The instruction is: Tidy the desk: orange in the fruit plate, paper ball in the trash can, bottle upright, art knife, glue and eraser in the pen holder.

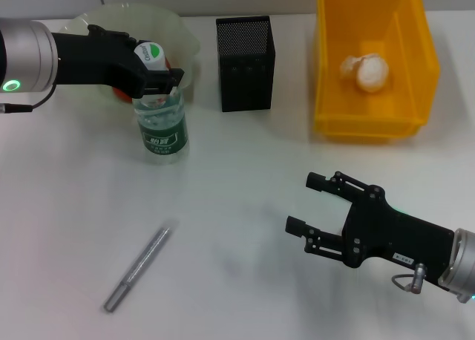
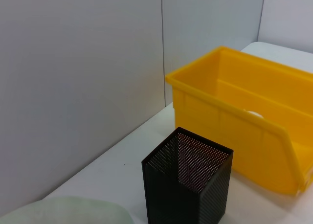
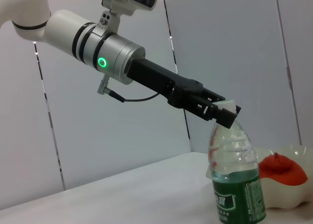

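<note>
Nearest the head camera, the right gripper (image 1: 303,203) hovers low over the white desk (image 1: 245,229) with its two black fingers spread wide and nothing between them, well apart from the pen holder (image 1: 246,64) and on the near side of it. Taking that black mesh pen holder as the landmark: the yellow trash can (image 1: 371,58), the largest thing on the desk, stands just to its right, and the crumpled white paper ball (image 1: 365,71) already lies inside the bin. To the pen holder's left sits the pale green fruit plate (image 1: 178,36), with the orange (image 3: 281,169) resting in it, mostly hidden behind the left arm in the head view but plain in the right wrist view. In front of the plate, left of the pen holder and slightly nearer, the water bottle (image 1: 162,128) stands upright on its base, green label around its lower half, and the left gripper (image 1: 159,78) is opening around the bottle's cap end from the side. Far nearer the camera than the pen holder and off to its left, a grey art knife (image 1: 138,269) lies flat and slanted on the bare desk, touching nothing. The left wrist view shows only the pen holder, the trash can and an edge of the plate.
</note>
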Controlling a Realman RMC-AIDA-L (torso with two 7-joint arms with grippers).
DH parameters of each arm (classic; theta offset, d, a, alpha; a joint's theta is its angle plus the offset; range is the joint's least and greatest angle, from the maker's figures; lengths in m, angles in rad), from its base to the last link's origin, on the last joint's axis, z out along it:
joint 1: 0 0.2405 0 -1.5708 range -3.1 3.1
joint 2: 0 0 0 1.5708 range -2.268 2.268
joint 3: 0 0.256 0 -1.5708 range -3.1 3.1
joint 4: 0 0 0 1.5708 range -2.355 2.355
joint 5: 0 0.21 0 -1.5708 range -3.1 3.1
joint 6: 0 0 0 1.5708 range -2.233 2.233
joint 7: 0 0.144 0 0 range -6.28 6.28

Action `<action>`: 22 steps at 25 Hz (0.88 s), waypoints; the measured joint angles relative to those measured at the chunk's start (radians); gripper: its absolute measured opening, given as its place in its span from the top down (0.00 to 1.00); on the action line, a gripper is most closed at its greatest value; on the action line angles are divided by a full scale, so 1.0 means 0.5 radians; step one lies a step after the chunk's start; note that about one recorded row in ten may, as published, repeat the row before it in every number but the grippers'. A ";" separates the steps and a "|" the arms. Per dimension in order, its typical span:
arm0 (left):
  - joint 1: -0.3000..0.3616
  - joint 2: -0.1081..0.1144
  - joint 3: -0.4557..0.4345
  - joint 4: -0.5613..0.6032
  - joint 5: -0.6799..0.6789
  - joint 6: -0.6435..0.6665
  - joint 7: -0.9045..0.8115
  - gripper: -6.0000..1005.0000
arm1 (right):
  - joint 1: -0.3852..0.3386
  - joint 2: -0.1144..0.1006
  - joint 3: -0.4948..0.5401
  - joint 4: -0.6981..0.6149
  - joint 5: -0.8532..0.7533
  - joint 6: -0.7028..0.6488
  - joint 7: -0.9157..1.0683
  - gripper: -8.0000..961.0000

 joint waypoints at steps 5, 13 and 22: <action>-0.001 0.000 -0.005 0.007 -0.002 -0.002 0.000 0.42 | 0.006 0.000 0.000 -0.001 0.000 0.000 0.000 0.17; 0.022 0.000 -0.120 0.037 -0.195 -0.048 0.045 0.39 | 0.013 0.000 0.001 -0.007 0.000 0.000 0.000 0.17; 0.207 0.002 -0.352 -0.153 -1.264 0.074 0.805 0.31 | 0.012 0.000 0.025 -0.012 0.000 0.007 0.000 0.17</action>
